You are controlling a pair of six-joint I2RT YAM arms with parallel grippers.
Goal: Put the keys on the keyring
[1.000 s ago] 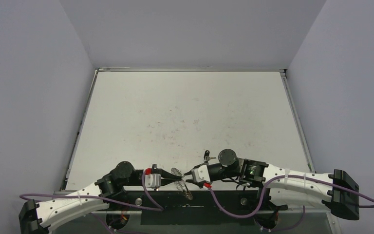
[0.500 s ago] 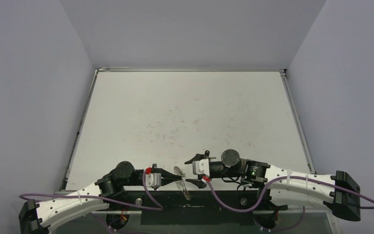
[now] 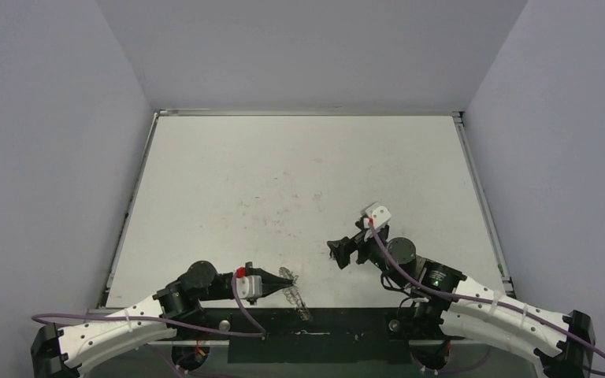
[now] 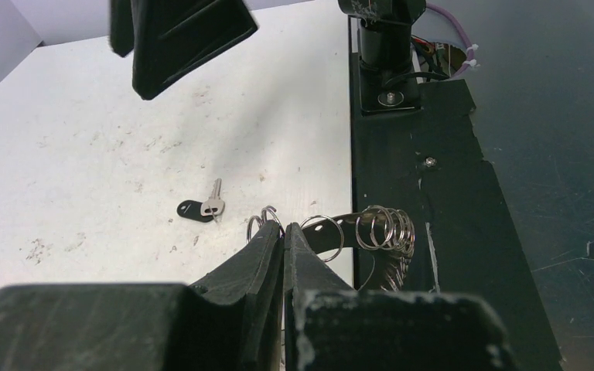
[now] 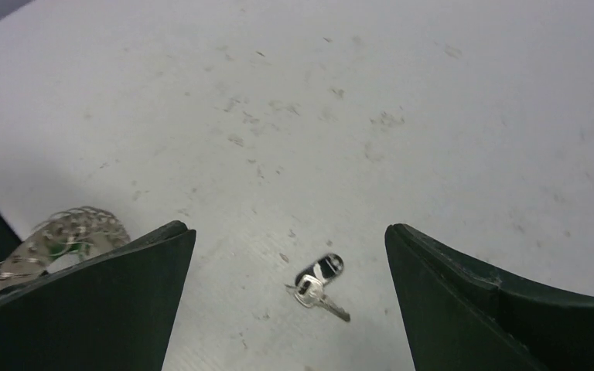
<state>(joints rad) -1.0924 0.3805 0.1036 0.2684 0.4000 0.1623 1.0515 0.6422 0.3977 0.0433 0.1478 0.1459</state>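
The keys (image 5: 319, 282), a small silvery key with a black oblong tag, lie flat on the white table; they also show in the left wrist view (image 4: 205, 207). My right gripper (image 5: 286, 230) hangs above them, open wide, with the keys between and beyond its fingertips and touching neither. In the top view that gripper (image 3: 345, 253) covers the keys. The keyring (image 4: 383, 228), a silvery ring fringed with wire loops, is held in the air above the table's near edge. My left gripper (image 4: 284, 228) is shut on its loops, seen from above (image 3: 274, 282) beside the keyring (image 3: 293, 293).
A black mounting strip (image 4: 418, 193) runs along the table's near edge, and the keyring hangs partly over it. The right arm's base (image 4: 383, 46) stands on that strip. Grey walls enclose the scuffed white table (image 3: 299, 181) on three sides.
My right gripper has left the keyring, swung right and away from the near edge, and opened wide over the keys. The left gripper stays shut on the keyring, barely moved.
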